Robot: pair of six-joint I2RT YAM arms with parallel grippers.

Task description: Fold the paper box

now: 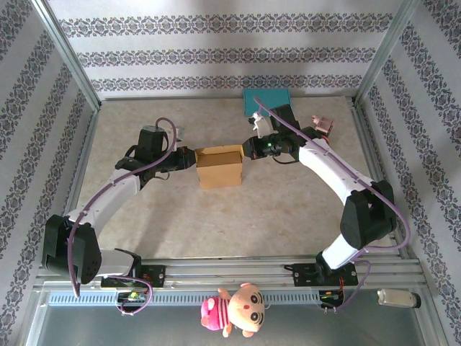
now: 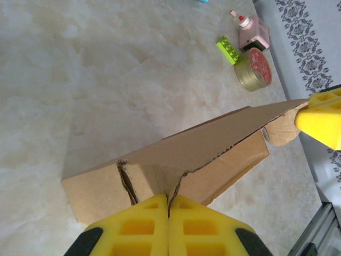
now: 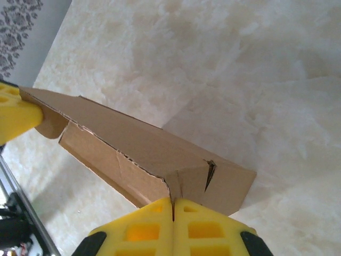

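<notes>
Gripping paper box (image 1: 220, 166) at opposite ends: left pincer (image 2: 168, 200), right pincer (image 3: 172, 202).

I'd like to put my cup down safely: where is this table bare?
Bare tabletop lies between the paper box and the near rail, and in the far left corner beyond the left gripper. The far right is crowded: teal object, pink bottle, green brick, tape roll, and the right gripper.

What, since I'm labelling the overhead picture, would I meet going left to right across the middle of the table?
From the left: left tool → paper box → right tool → pink item near the right wall.
</notes>
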